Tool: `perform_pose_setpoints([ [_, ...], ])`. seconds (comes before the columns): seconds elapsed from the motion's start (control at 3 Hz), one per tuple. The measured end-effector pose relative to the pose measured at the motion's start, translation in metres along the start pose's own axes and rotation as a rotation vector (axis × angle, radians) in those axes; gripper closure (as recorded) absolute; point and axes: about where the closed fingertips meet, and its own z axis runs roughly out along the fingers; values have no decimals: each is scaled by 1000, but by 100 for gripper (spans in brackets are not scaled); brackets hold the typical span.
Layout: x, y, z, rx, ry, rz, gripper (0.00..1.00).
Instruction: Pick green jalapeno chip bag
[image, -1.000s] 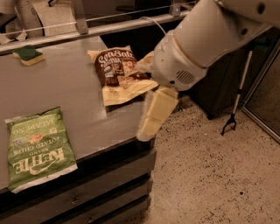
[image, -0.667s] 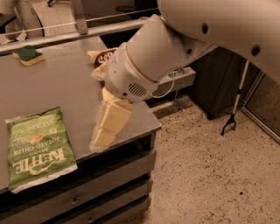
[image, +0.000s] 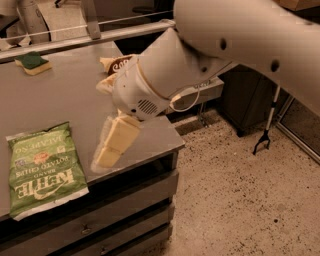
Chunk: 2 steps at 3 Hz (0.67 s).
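The green jalapeno chip bag (image: 42, 167) lies flat near the front left edge of the grey table (image: 60, 100), its white "Kettle" lettering upside down to me. My gripper (image: 106, 158) hangs off the large cream arm (image: 165, 75), pointing down and to the left. It is over the table's front part, just right of the bag, and holds nothing that I can see.
A brown-and-cream chip bag (image: 117, 63) lies mostly hidden behind the arm. A green-and-yellow sponge (image: 33, 62) sits at the back left by a metal rail (image: 90, 36). The table's right edge drops to speckled floor, where a black stand (image: 267, 125) rises.
The arm has swung left across the table. The gripper went from the right edge to just beside the green bag, and the arm now covers most of the brown bag.
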Motion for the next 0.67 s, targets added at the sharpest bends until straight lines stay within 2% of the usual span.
perform_pose_setpoints([
  [0.33,-12,-12,55,-38,-113,22,0],
  [0.67,-20,-23,105,-77,-173,34,0],
])
